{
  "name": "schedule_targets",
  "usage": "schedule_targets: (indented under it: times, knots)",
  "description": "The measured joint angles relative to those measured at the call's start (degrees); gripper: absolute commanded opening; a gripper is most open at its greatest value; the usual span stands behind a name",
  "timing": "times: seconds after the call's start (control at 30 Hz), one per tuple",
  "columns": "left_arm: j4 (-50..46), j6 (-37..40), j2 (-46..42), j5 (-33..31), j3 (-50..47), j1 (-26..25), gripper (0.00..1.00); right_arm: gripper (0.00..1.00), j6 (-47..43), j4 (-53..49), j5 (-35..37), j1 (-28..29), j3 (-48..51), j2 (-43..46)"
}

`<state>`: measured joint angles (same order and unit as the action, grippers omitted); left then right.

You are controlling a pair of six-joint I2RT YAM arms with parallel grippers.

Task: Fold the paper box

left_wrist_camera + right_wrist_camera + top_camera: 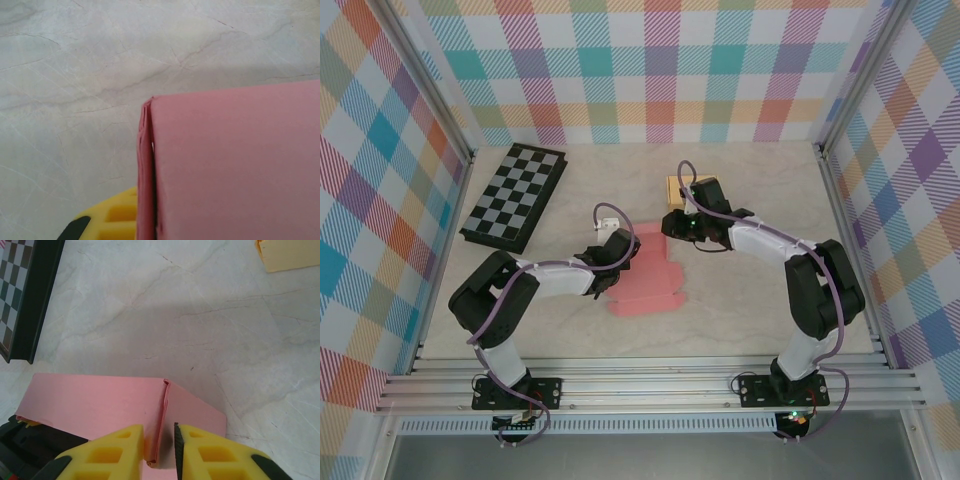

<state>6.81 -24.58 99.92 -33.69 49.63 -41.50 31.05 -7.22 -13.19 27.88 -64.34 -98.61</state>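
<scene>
The pink paper box [650,282] lies partly folded in the middle of the table. My left gripper [607,262] is at the box's left edge. In the left wrist view one yellow finger [107,220] presses on an upright folded wall [145,175], and a broad pink panel [235,165] hides the other finger. My right gripper [672,224] is at the box's far end. Its jaws [159,445] stand narrowly on either side of a raised pink corner ridge [164,410]. The left finger [117,452] touches the ridge and the right pad sits just off it.
A folded chessboard [515,195] lies at the back left, its edge [25,290] well clear of the box. A small tan box [682,186] sits behind the right arm, also at the top right [290,254]. Checkered walls enclose the marbled table [750,310].
</scene>
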Motion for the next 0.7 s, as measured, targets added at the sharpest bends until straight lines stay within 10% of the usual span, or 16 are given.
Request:
schedule_targets:
  times: [0.7]
  knots:
    - [-0.5,-1.6,-4.4,5.6,-1.5,-0.1,0.61,0.24,0.0,3.6,9.2,4.0,5.3,4.4]
